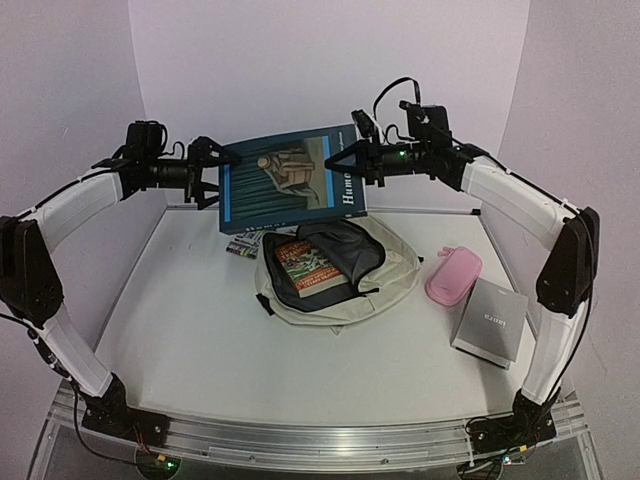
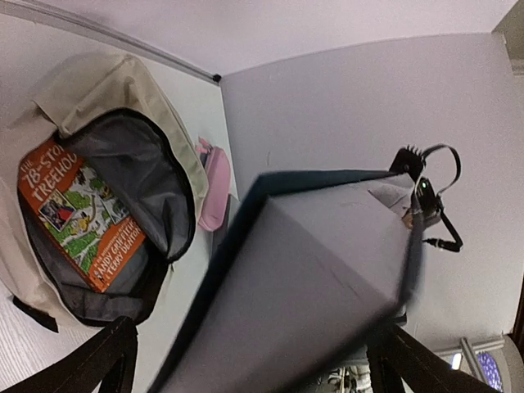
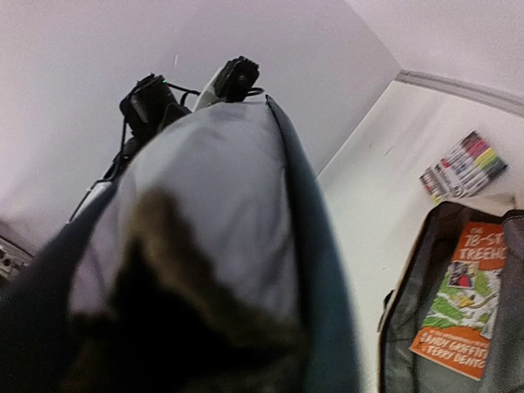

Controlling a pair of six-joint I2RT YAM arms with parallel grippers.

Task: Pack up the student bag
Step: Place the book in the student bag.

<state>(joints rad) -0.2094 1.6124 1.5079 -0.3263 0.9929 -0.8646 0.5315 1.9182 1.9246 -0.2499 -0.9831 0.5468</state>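
A dark teal book (image 1: pixel 290 178) titled Hume hangs upright in the air above the student bag (image 1: pixel 390 275). The bag is a cream backpack lying unzipped on the table, with an orange paperback (image 1: pixel 310 265) in its dark lining. My right gripper (image 1: pixel 362 158) is shut on the book's spine edge. My left gripper (image 1: pixel 212 172) is open, with its black fingers (image 2: pixel 90 360) spread on either side of the book's (image 2: pixel 311 278) opposite edge. In the right wrist view the book (image 3: pixel 213 213) fills much of the frame and hides my fingertips.
A pink oval pencil case (image 1: pixel 453 275) lies right of the bag, and a grey box (image 1: pixel 490 322) sits nearer the right arm. A pack of coloured markers (image 1: pixel 243 246) lies behind the bag on the left. Purple walls close in the back and sides.
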